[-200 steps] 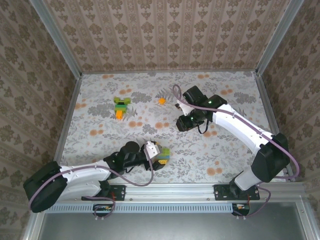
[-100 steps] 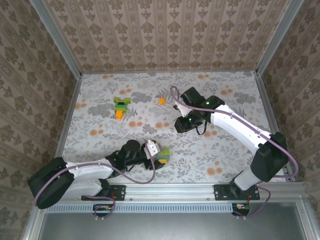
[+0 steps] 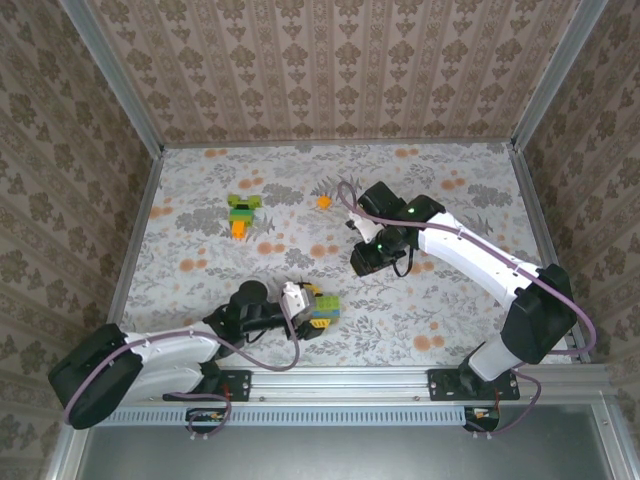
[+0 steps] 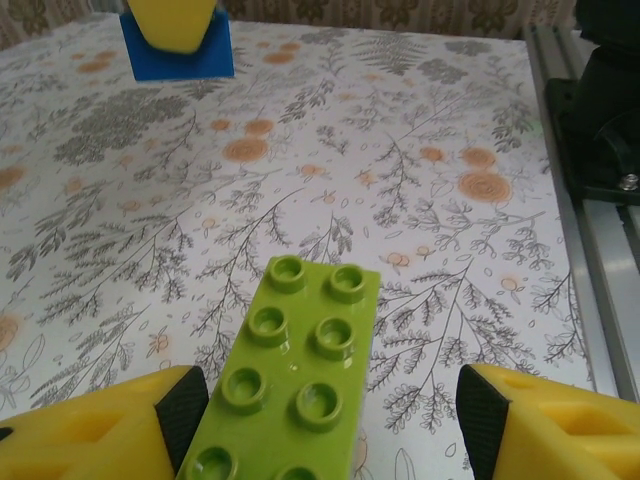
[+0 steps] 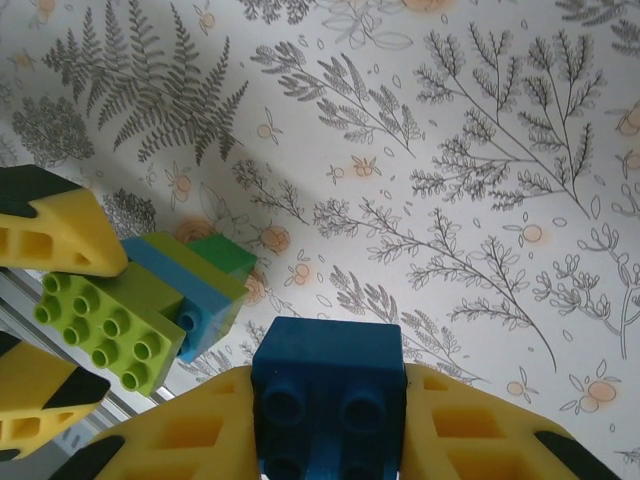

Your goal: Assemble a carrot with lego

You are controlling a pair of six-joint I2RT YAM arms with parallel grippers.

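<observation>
Left wrist camera: the left fingers (image 4: 90, 430) stand apart around a lime brick (image 4: 290, 380), one pad touching it and the other clear, seemingly steadying it as a base; ahead, the right fingers (image 4: 175, 12) are clamped on a dark blue brick (image 4: 178, 55)

Right wrist camera: the dark blue brick (image 5: 328, 395) hangs well away from the lime brick, which is joined to a pale blue brick (image 5: 195, 290) and a green brick (image 5: 225, 255), likely for pressing on

Overhead: the carrot (image 3: 241, 213), a green crossbar over an orange tip, lies on the counter (image 3: 450, 300) well beyond the left fingers
</observation>
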